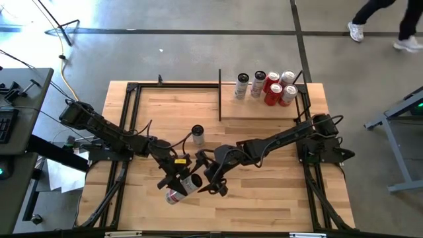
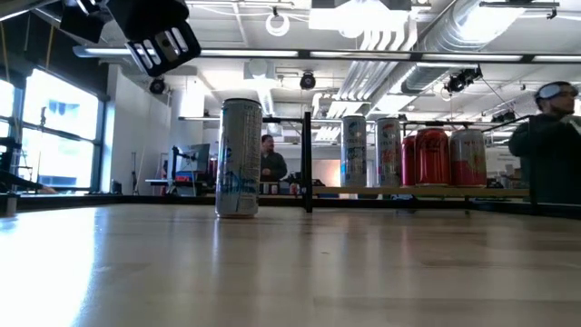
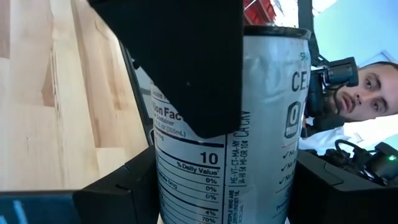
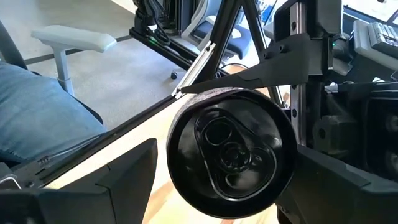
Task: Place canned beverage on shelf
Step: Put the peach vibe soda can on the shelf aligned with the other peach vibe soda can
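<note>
1. The left gripper (image 1: pixel 173 183) is at the near middle of the table (image 1: pixel 264 205), and its jaws are closed on a can (image 1: pixel 182 190) that lies tilted above the wood.
2. A second can (image 1: pixel 197 135) stands upright in the middle.
3. The right gripper (image 1: pixel 210 180) is just right of the held can; its jaws are open around the can's top end.
4. The shelf (image 1: pixel 264 111) is at the far right and holds six cans (image 1: pixel 268 87).

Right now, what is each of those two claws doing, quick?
Left gripper: fingers closed on a white can, held lying sideways above the table.
Right gripper: open, fingers either side of the same can's top end.
</note>
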Robot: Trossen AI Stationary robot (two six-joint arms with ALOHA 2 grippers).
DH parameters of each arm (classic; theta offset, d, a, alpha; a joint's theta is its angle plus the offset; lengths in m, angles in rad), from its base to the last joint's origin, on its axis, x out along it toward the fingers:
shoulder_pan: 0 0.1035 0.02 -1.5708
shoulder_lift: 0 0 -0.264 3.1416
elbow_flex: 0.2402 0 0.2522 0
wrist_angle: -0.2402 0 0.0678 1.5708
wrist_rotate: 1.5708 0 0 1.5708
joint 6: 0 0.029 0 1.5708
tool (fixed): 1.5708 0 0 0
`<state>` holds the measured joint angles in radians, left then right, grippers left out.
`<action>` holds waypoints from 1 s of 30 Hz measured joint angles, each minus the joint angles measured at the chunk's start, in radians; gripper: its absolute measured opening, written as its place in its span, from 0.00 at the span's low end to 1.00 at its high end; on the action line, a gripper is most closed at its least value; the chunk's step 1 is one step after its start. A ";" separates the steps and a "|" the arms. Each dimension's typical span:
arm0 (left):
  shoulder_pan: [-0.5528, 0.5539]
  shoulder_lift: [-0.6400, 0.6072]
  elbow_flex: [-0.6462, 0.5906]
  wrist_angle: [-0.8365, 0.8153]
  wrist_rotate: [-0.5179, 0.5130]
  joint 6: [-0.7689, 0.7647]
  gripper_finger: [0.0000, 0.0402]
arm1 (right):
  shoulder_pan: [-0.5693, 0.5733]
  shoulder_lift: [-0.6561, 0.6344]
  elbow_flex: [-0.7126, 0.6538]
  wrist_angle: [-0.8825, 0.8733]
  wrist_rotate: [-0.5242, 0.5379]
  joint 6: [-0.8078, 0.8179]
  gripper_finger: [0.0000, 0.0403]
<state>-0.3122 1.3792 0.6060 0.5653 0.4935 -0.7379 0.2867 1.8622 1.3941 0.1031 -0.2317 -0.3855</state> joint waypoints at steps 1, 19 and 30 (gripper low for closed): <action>0.000 0.000 0.000 0.004 0.001 0.000 0.58 | 0.000 0.000 0.000 0.004 -0.001 0.003 0.78; 0.003 0.000 0.001 0.006 -0.009 0.003 0.60 | -0.002 0.000 -0.002 0.035 -0.026 0.034 0.59; 0.006 -0.010 0.005 -0.095 -0.151 0.098 0.80 | 0.003 -0.028 -0.005 -0.096 -0.005 0.077 0.59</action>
<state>-0.3058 1.3694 0.6106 0.4707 0.3430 -0.6398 0.2893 1.8337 1.3891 0.0068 -0.2371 -0.3080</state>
